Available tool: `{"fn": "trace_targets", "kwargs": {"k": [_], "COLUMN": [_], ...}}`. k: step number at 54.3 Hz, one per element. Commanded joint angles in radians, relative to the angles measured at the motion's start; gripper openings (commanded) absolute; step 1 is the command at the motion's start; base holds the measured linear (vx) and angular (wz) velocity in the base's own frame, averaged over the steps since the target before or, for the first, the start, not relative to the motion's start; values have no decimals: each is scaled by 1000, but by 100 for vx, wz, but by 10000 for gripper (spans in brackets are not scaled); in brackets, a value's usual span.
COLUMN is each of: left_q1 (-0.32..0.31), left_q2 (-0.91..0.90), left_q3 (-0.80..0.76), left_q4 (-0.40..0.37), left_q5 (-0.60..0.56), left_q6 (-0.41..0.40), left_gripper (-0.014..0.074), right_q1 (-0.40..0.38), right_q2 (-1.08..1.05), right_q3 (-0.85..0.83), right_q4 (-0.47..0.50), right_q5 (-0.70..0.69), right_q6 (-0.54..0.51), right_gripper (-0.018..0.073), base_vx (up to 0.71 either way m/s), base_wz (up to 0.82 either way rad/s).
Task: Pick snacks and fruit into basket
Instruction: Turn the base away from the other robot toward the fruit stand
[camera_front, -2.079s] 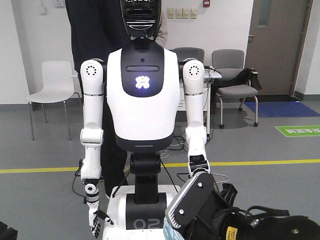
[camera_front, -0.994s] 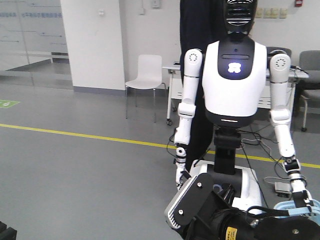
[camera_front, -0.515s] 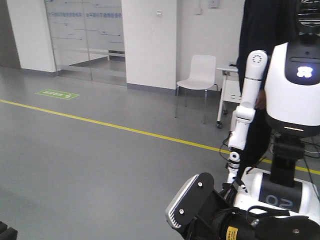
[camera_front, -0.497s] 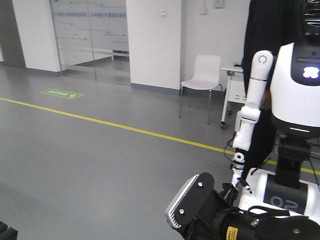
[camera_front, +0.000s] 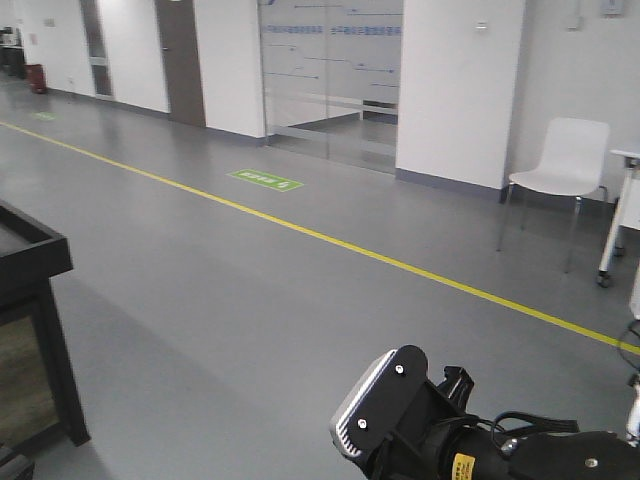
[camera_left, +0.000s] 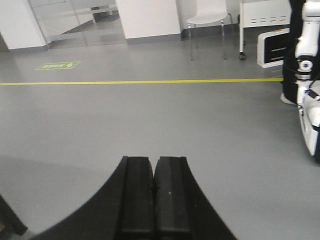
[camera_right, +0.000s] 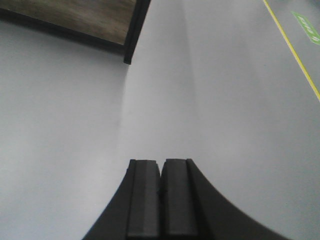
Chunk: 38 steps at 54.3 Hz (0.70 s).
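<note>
Swung well round since half a second ago, the front view has lost the white humanoid robot that filled its right side. It now looks down an open hall floor (camera_front: 200, 300) crossed by a yellow line (camera_front: 330, 240), with a green floor mark (camera_front: 265, 179), a white chair (camera_front: 560, 165) and the corner of a dark worktop (camera_front: 30, 250) at the left edge.

Where the snacks and the basket lie, and which way they point, cannot be told from these views.

A black arm (camera_front: 480, 450) lies low across the bottom of the front view, a grey-edged block on its raised near end.

The left tool (camera_left: 155, 200) is held about level, its long axis pointing out over the floor toward the yellow line and the chair, with the humanoid robot (camera_left: 307, 100) at the right edge. Its two black fingers are pressed together with nothing between them.

The right tool (camera_right: 161, 200) tips downward at bare floor, the worktop's dark frame ahead to its left. It is clenched too, with only a thin seam showing and nothing held.
</note>
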Motion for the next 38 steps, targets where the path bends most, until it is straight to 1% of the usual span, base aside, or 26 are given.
{"fn": "trace_targets", "kwargs": {"k": [1, 38], "left_q1": [1, 1], "left_q2": [-4, -4], "left_q3": [-33, -33], "left_q4": [-9, -9], "left_q5": [-55, -56], "left_q6": [-6, -6], "left_gripper": [3, 3], "right_q1": [-1, -1], "right_q2": [-38, -38], "right_q3": [-30, -30], "right_q4": [-47, -47], "right_q5": [15, 17], "right_q6": [-4, -4], "right_gripper": [-13, -13], "base_vx": [12, 17], "base_wz": [60, 60]}}
